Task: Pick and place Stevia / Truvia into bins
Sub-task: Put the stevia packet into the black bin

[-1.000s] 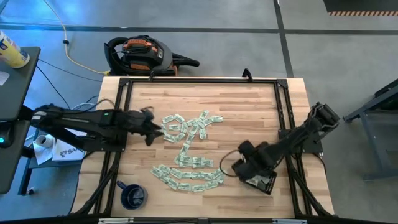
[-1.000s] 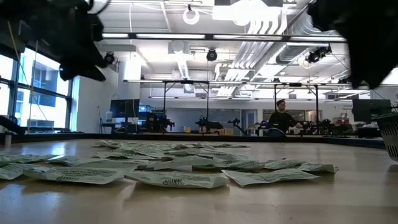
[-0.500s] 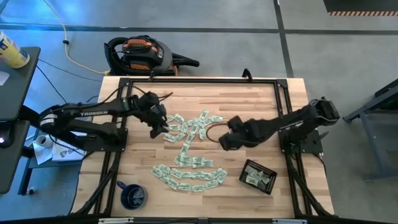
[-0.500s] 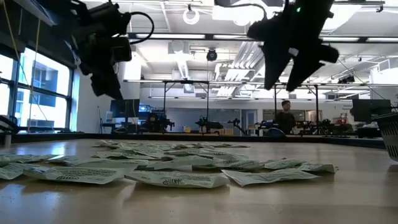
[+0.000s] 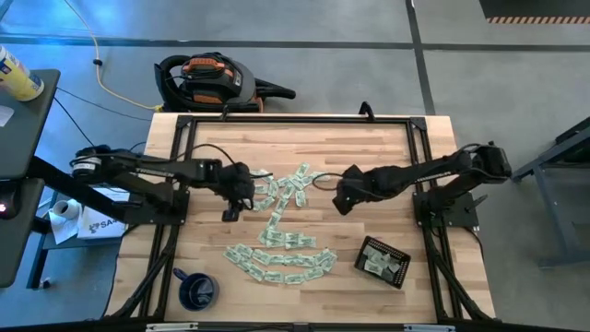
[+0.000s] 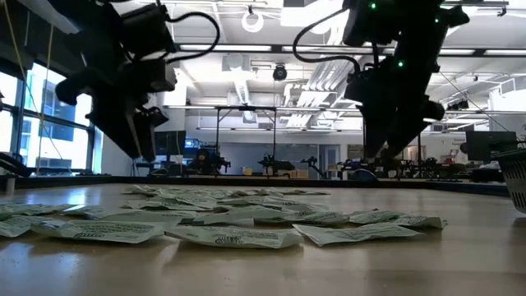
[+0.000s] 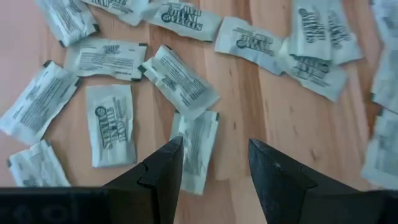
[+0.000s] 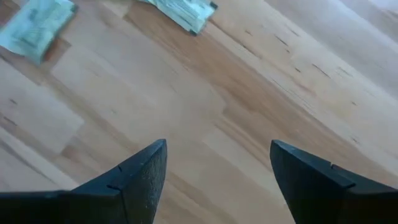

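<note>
Stevia sachets (image 5: 281, 226) lie scattered over the middle of the wooden table (image 5: 387, 157): one cluster toward the far-middle part, a strip running down from it, and a curved row nearer the near edge. All lie flat on the wood, many overlapping or touching.

Black tray (image 5: 383, 261) sits toward the near right corner, well apart from the main scatter, with a few sachets inside it.

Left gripper (image 5: 230, 208) reaches in from the left edge and hangs over the left side of the far cluster. In the left wrist view its fingers (image 7: 163, 171) are spread apart, nothing between them, and one sachet (image 7: 194, 148) lies on the wood right under the gap. Other sachets surround it, some touching each other. The fingertips do not touch the table.

Right gripper (image 5: 343, 199) reaches in from the right edge, over bare wood just right of the far cluster. Right wrist view shows its fingers (image 8: 138, 177) wide apart and empty, bare table beneath, and two sachets (image 8: 37, 23) farther off.

Low view: both arms hang above the sachet field, left gripper (image 6: 136, 123) over the left part and right gripper (image 6: 386, 123) over the right.

Dark blue mug (image 5: 196, 290) stands near the near left corner. A vacuum cleaner (image 5: 207, 81) lies on the floor beyond the far edge.
</note>
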Robot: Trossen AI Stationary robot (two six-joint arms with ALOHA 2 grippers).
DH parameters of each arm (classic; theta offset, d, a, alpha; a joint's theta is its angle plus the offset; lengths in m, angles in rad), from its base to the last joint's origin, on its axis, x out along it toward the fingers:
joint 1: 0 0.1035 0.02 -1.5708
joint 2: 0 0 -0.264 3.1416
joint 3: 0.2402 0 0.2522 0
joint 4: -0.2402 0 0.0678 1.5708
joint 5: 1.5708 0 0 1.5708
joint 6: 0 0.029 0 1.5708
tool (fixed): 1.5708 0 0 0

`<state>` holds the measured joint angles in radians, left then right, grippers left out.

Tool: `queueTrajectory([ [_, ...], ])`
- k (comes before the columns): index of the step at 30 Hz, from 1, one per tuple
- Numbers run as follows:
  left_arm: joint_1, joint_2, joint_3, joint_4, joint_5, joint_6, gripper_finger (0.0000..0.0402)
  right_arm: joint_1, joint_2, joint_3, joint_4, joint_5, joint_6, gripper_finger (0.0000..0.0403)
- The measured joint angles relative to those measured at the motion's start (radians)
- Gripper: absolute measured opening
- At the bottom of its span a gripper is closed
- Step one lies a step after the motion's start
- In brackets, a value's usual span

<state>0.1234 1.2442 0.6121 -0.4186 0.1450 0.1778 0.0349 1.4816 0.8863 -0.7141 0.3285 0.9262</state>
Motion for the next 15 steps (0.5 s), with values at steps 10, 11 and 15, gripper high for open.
queueTrajectory([
  [10, 0.0, 0.191, 0.0, 0.108, -0.049, 0.001, 0.0212, -0.067, -0.041, -0.025, 0.042, -0.003, -0.196, 0.0275],
  [11, 0.0, 0.206, 0.0, 0.104, -0.047, 0.001, 0.0207, -0.071, -0.044, -0.025, 0.042, -0.003, -0.206, 0.0275],
  [15, 0.001, 0.224, 0.005, 0.1, -0.043, -0.019, 0.0165, -0.089, -0.045, -0.025, 0.043, -0.025, -0.221, 0.0275],
])
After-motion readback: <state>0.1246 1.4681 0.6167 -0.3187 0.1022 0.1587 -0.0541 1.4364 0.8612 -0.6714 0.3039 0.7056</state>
